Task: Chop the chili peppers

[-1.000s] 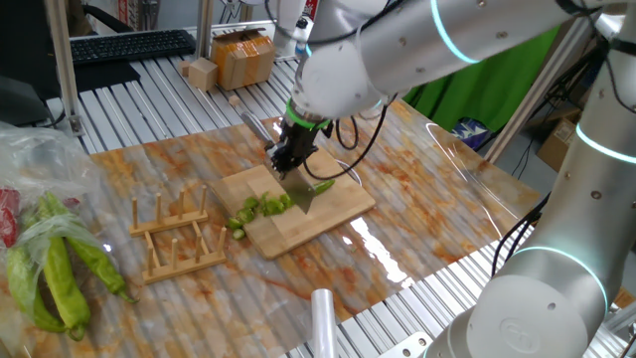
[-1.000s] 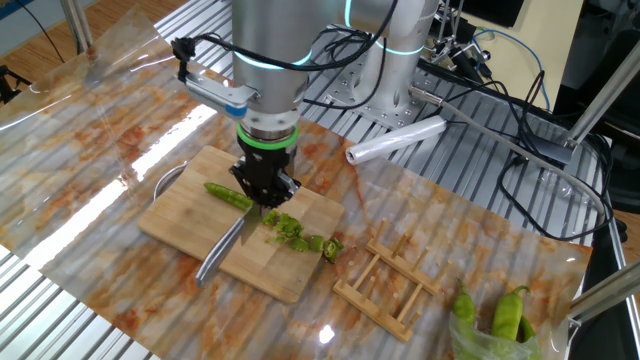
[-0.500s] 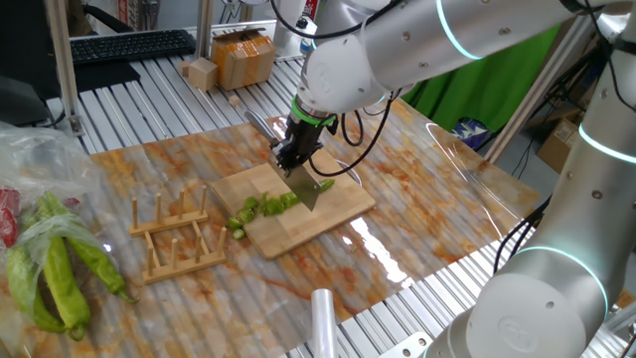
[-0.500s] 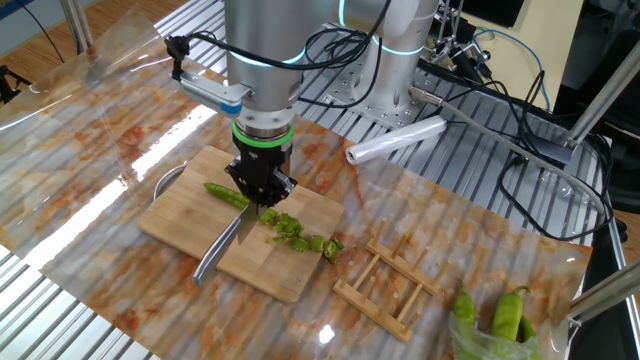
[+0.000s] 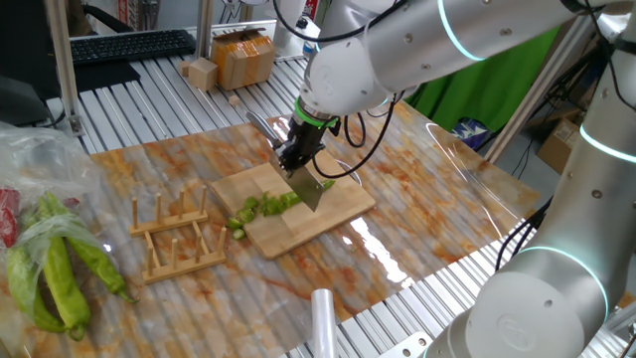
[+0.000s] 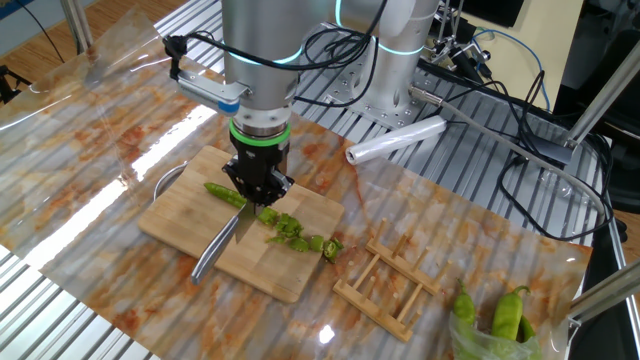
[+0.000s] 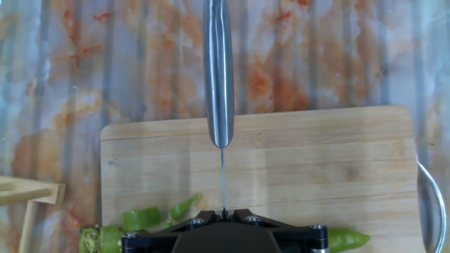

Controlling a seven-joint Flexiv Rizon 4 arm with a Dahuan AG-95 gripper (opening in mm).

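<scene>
tool (image 6: 256,190) clamped on knife (image 6: 222,243) | chili peppers (image 6: 226,194) lengthwise along cutting board (image 6: 190,215), crossing blade

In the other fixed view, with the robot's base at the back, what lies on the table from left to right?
Wooden cutting board → uncut chili piece → gripper holding the knife → chopped chili pieces → small wooden rack → whole green peppers in a bag.
</scene>
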